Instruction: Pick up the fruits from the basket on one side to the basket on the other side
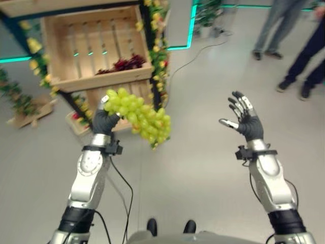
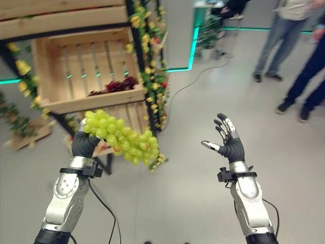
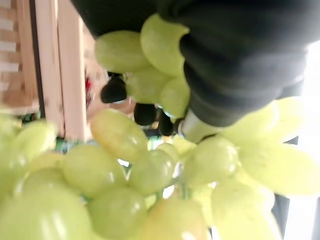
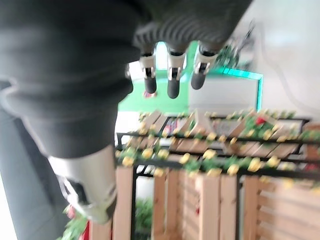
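A big bunch of green grapes (image 1: 139,116) hangs in the air in front of the wooden crate shelf, held by my left hand (image 1: 104,122), whose fingers curl round its upper end. In the left wrist view the grapes (image 3: 120,170) press against the dark fingertips (image 3: 114,91). A wooden crate (image 1: 96,48) on the shelf holds a bunch of dark red grapes (image 1: 124,64). My right hand (image 1: 245,119) is raised over the floor to the right, fingers spread and holding nothing; its fingers (image 4: 172,75) also show straight in the right wrist view.
The shelf frame is wrapped in yellow flower garlands (image 1: 156,46), with a lower crate (image 1: 96,104) behind the grapes. Two people's legs (image 1: 297,46) stand at the far right. The same wooden shelf with flowers (image 4: 210,165) appears in the right wrist view.
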`<state>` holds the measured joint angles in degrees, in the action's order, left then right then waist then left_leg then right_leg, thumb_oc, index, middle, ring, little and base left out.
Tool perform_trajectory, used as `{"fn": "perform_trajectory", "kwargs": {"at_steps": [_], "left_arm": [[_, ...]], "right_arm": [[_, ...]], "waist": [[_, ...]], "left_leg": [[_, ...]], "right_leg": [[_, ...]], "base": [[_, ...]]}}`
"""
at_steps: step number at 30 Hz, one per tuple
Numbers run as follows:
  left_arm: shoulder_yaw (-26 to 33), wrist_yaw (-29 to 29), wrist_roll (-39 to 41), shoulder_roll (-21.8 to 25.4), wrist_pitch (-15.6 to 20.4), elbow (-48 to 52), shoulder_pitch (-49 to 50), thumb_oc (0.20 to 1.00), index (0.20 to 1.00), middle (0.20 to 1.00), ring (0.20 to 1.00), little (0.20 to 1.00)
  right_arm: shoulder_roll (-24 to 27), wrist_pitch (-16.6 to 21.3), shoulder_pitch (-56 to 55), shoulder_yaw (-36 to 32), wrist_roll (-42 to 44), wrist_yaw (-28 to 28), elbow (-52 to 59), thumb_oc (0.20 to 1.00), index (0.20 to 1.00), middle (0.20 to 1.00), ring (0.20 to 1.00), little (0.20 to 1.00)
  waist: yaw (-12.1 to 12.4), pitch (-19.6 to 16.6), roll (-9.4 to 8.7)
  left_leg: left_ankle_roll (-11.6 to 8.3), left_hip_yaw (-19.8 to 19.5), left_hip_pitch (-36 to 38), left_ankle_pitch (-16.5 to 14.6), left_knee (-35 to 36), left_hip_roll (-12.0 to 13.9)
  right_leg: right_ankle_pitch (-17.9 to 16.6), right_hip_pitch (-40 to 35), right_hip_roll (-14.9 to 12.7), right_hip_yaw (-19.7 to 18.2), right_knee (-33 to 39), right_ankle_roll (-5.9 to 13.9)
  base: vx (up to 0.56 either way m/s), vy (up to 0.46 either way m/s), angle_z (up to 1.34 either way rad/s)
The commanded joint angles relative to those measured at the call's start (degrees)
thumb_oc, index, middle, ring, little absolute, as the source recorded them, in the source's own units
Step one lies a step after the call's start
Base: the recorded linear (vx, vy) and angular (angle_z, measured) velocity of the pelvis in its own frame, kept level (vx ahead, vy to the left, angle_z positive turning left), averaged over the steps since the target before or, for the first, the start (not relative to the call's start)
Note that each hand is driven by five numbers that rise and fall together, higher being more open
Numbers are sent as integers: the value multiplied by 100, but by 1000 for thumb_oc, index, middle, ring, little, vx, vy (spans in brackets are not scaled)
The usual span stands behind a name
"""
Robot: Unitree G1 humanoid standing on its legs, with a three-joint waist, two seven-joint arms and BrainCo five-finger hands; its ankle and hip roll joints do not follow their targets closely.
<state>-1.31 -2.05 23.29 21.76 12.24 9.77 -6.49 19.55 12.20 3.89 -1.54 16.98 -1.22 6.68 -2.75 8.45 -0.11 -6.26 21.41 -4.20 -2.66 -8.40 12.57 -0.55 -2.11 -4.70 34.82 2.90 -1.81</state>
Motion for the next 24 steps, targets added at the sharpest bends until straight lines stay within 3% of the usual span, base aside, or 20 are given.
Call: {"fn": "perform_trajectory", "kwargs": {"at_steps": [1, 4, 8, 9, 10, 17, 21, 24], "left_arm": [[179, -39, 15, 214, 395, 281, -155, 200, 200, 200, 200, 200], [220, -25, -63, 205, 368, 361, -26, 200, 200, 200, 200, 200], [251, -39, -62, 202, 364, 419, 51, 200, 200, 200, 200, 200], [268, -34, -51, 198, 365, 443, 121, 200, 200, 200, 200, 200], [271, -34, -51, 199, 362, 442, 123, 200, 200, 200, 200, 200], [374, -51, -70, 282, 404, 490, 156, 200, 200, 200, 200, 200], [367, -105, -137, 413, 434, 386, -45, 200, 200, 200, 200, 200], [278, -143, -236, 451, 438, 287, -279, 200, 200, 200, 200, 200]], "right_arm": [[57, 314, 5, -166, -26, -51, 185, 1000, 1000, 1000, 1000, 1000], [-20, 298, -79, -220, 29, -21, 149, 1000, 1000, 1000, 1000, 1000], [1, 253, -56, -180, -1, 4, 127, 1000, 1000, 1000, 1000, 1000], [-3, 242, -46, -168, -1, 16, 111, 1000, 1000, 1000, 1000, 1000], [-5, 241, -45, -165, -1, 18, 108, 1000, 1000, 1000, 1000, 1000], [-18, 214, 157, -49, -153, -19, 40, 1000, 1000, 1000, 1000, 1000], [-35, 214, 242, -19, -210, 24, 9, 1000, 1000, 1000, 1000, 1000], [-27, 177, 357, 44, -301, 41, -39, 1000, 1000, 1000, 1000, 1000]], "waist": [[-44, -387, 64], [14, -407, 56], [100, -438, 5], [163, -399, -17], [156, -427, -15], [330, -437, -55], [329, -396, -16], [282, -201, 25]], "left_leg": [[-222, -477, 236, 282, 314, -102], [-116, -491, 303, 376, 483, -238], [-79, -602, 284, 136, 284, -316], [27, -569, 194, 160, 200, -389], [-21, -658, 237, 59, 213, -385], [299, -737, 127, -106, 152, -794], [584, -832, 217, -216, 339, -1111], [843, -828, 426, -381, 366, -1384]], "right_leg": [[594, -379, -200, -577, -180, 652], [503, -399, -303, -440, -208, 641], [584, -510, -372, -526, -191, 678], [491, -496, -451, -416, -200, 666], [577, -541, -421, -518, -182, 696], [397, -471, -763, -423, -281, 843], [528, -104, -1173, -576, -1382, 982], [-103, 327, -1725, -806, -2598, 1194]], "base": [[-14, 70, 70], [81, 85, 22], [41, 86, 24], [105, 53, 24], [-21, 127, 23], [57, 174, 3], [78, 225, 5], [74, 301, 4]]}}
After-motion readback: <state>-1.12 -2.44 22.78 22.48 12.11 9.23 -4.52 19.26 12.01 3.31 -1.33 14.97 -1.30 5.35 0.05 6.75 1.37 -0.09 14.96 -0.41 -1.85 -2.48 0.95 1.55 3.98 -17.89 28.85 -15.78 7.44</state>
